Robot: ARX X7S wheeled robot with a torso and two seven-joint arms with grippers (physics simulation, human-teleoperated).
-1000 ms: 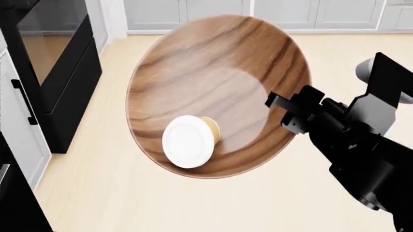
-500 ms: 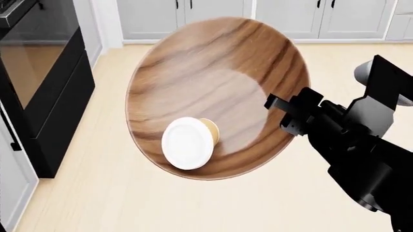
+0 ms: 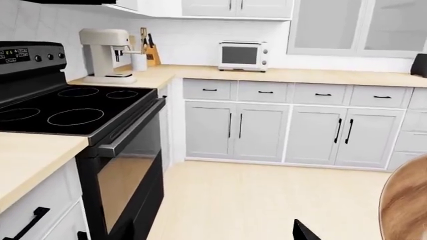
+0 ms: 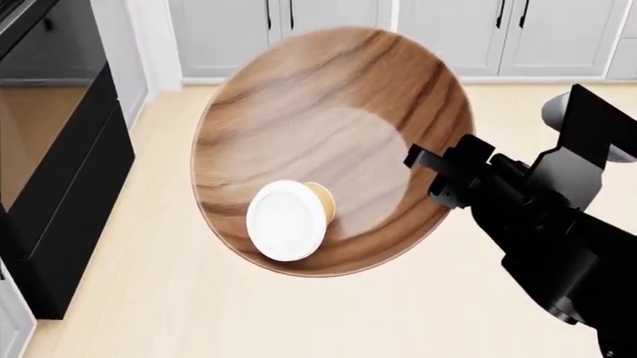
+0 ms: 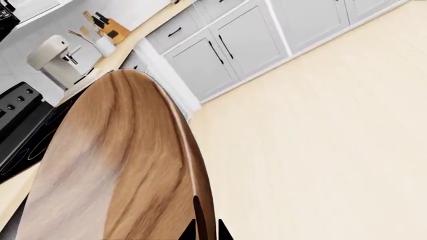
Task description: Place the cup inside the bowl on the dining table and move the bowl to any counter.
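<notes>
Gripping the round streaky-grained wooden bowl [image 4: 329, 127] by its thin rim at three o'clock, the right gripper [image 4: 423, 165] holds it above pale floor. Inside, at seven o'clock, lies the tapered white-lidded cup [image 4: 291, 219]. Left gripper's state: open.

Right arm reaches in from the bowl's [image 4: 318, 142] right side, forearm angled up toward it. Right gripper [image 4: 426, 173] is clamped on the bowl's right rim, one finger [image 5: 197, 220] inside the rim, the other outside. Bowl held off the ground. Left gripper: two dark finger tips [image 3: 303, 232] visible, spread wide apart; open.
</notes>
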